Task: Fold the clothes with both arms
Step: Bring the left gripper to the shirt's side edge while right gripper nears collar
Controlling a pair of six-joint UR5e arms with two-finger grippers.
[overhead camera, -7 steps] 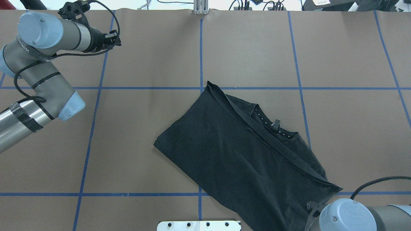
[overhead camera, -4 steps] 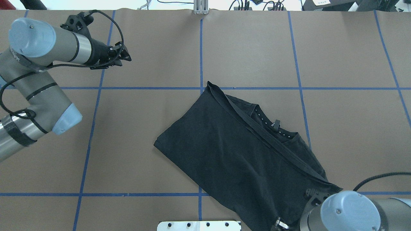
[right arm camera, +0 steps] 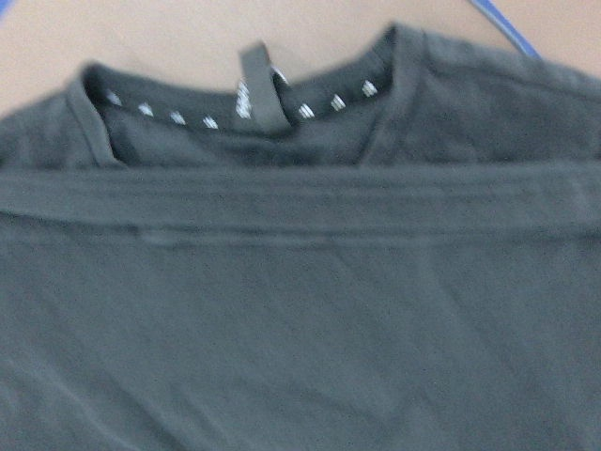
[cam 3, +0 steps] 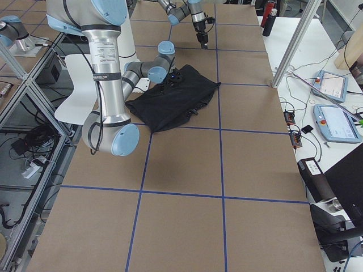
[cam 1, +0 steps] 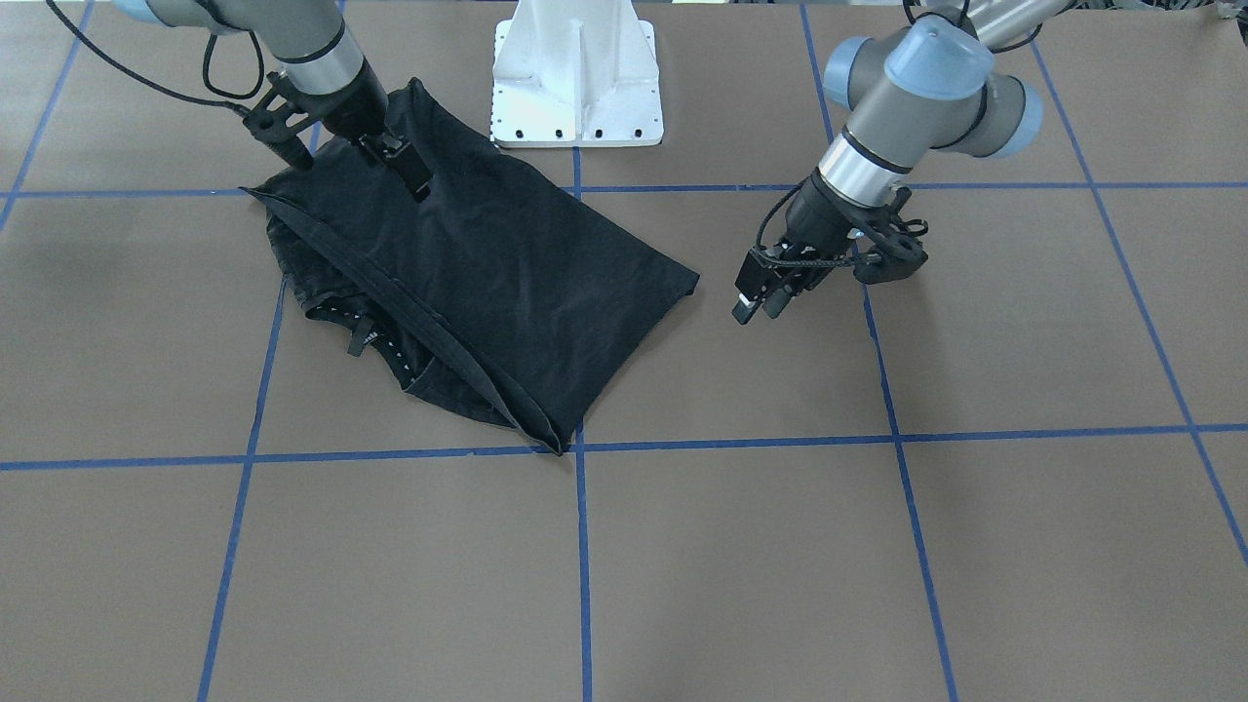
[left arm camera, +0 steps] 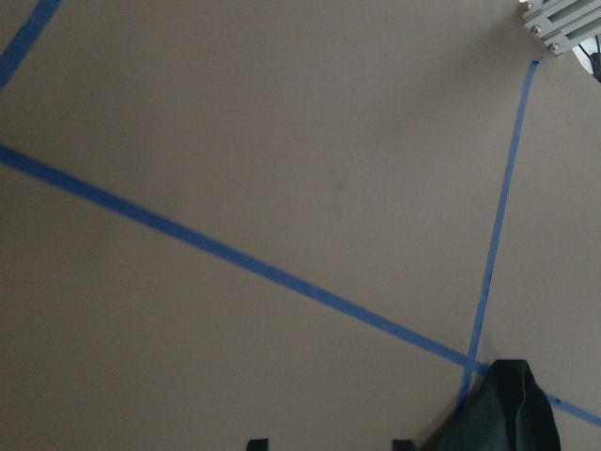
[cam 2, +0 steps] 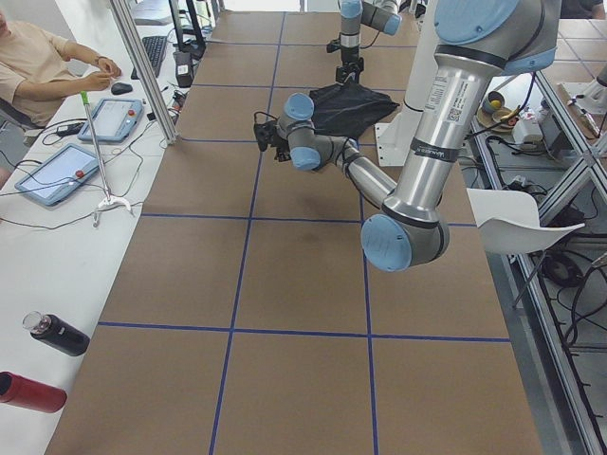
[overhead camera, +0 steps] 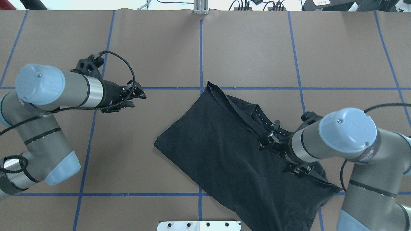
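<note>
Black T-shirt (overhead camera: pixel 224 150) lies folded on the table (overhead camera: pixel 160 48), mostly on my right half, collar (overhead camera: pixel 261 117) showing; soft, light and limp, so I expect sag and drag; best pinched at corners or hem, both layers together. Left gripper (overhead camera: pixel 137 98) spread, empty, short of the cloth; right gripper (overhead camera: pixel 269 141) by the collar, opening unclear.

The left tool (overhead camera: pixel 137 98) has swung from the table's (overhead camera: pixel 244 48) far-left corner toward the T-shirt (overhead camera: pixel 218 150). The right tool (overhead camera: pixel 267 141) has moved from the near edge to above its collar.
</note>
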